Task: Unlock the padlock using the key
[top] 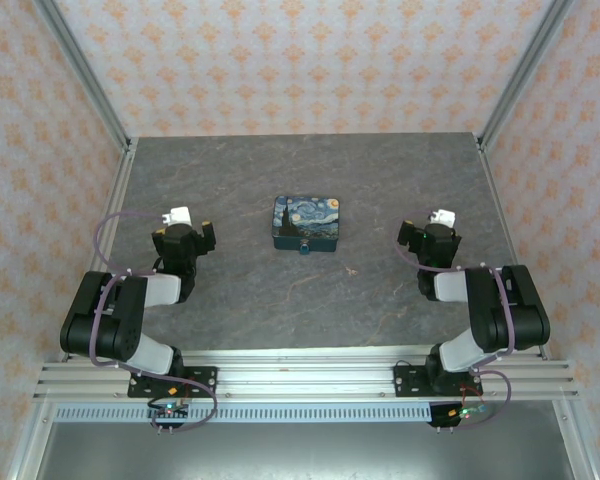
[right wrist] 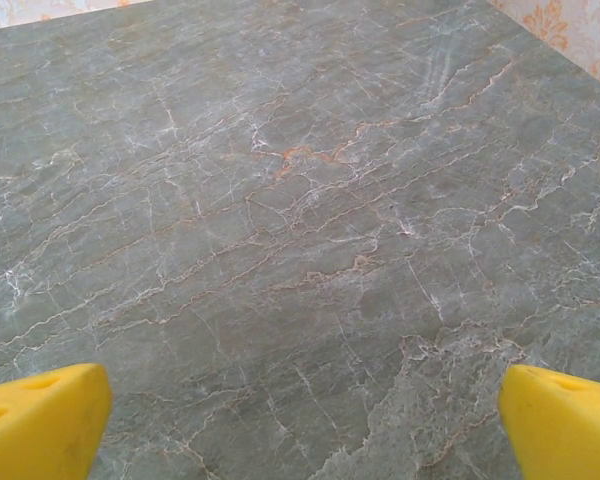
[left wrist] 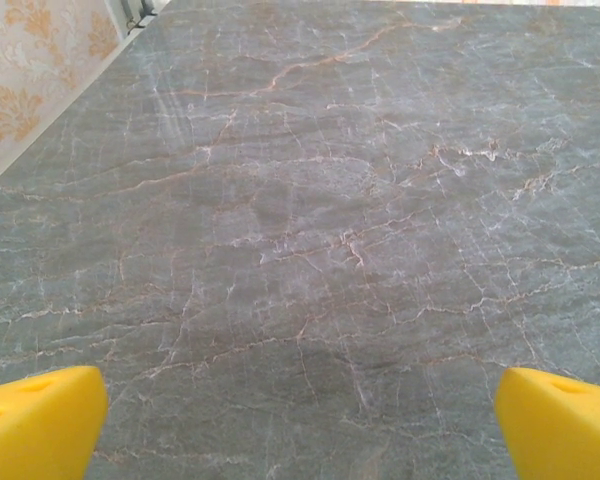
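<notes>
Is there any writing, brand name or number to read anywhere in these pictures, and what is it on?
No text can be read in any view.
The box carries a swirling night-sky painting, and no lettering is visible on it.
The padlock is too small to show whether it bears any marking.
The wallpaper has a repeating orange ornament, not writing.

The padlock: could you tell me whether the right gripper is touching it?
Apart. The top external view shows a wide stretch of bare table between the right gripper and the padlock.
</notes>
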`<state>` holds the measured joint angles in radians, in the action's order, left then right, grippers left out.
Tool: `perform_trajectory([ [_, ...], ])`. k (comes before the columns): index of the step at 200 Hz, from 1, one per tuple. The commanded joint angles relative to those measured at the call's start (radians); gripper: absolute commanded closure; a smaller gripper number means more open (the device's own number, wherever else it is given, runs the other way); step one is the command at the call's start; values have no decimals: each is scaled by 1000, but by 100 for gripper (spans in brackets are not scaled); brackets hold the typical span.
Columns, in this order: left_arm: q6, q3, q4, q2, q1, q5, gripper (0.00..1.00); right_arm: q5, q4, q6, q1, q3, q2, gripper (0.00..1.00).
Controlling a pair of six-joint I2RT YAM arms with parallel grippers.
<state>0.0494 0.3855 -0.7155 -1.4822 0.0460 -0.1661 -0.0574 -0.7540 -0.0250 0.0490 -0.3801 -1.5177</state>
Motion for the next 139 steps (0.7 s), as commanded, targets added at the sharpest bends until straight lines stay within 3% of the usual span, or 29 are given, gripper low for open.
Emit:
perform_trajectory([
  [1,-31,29,-50,-15,15,-46,0,-27,-51,-17,-9,-31,-12,1],
  [42,-37,29,-53,-13,15,-26,0,-24,-61,-13,-15,-23,-5,1],
  [56,-49,74,42,15,15,-2,2,-65,-50,3,-14,-9,46,1],
  [87,-34,199,319,92,14,-32,2,-93,285,74,-15,-90,261,1],
  [112,72,322,569,129,15,-64,2,1,479,256,-14,-155,373,1],
  [139,232,438,799,179,17,-18,2,252,625,371,-14,-215,398,1],
])
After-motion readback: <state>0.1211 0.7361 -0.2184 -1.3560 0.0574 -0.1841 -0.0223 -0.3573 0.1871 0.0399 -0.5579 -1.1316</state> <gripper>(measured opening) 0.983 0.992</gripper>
